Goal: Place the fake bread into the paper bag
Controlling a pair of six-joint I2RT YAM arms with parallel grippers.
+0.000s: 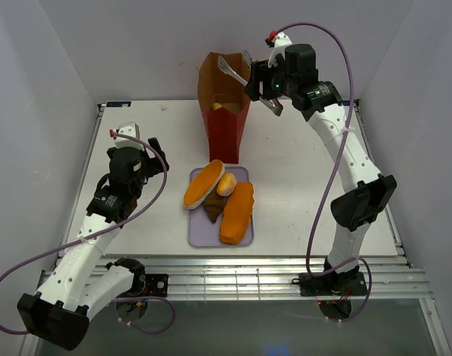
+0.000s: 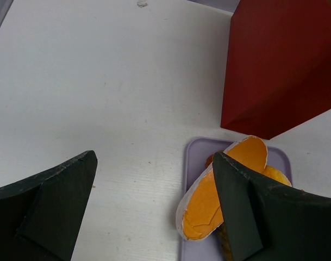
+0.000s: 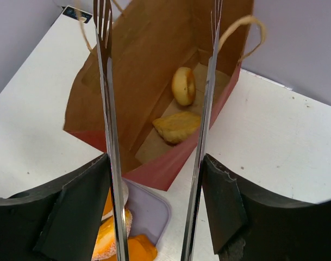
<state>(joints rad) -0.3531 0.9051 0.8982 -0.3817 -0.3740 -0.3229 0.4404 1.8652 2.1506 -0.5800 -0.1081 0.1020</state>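
The paper bag (image 1: pixel 224 111) stands open at the back of the table, brown above and red below. In the right wrist view the bag (image 3: pixel 143 54) holds a ring donut (image 3: pixel 183 85) and a flat tan pastry (image 3: pixel 177 126). My right gripper (image 1: pixel 263 81) hovers over the bag mouth, part open around metal tongs (image 1: pixel 237 70) whose two arms (image 3: pixel 108 109) stand spread and empty. On the lavender tray (image 1: pixel 214 236) lie an orange oval loaf (image 1: pixel 203 184), a bun (image 1: pixel 226 183), a long orange loaf (image 1: pixel 237 213) and a brown wedge (image 1: pixel 213 210). My left gripper (image 1: pixel 155 159) is open and empty, left of the tray.
In the left wrist view the oval loaf (image 2: pixel 219 190) overhangs the tray (image 2: pixel 195 157) edge beside my right finger; the bag's red base (image 2: pixel 285 65) stands behind. White walls enclose the table on three sides. A small speck (image 2: pixel 142 4) lies at the far back.
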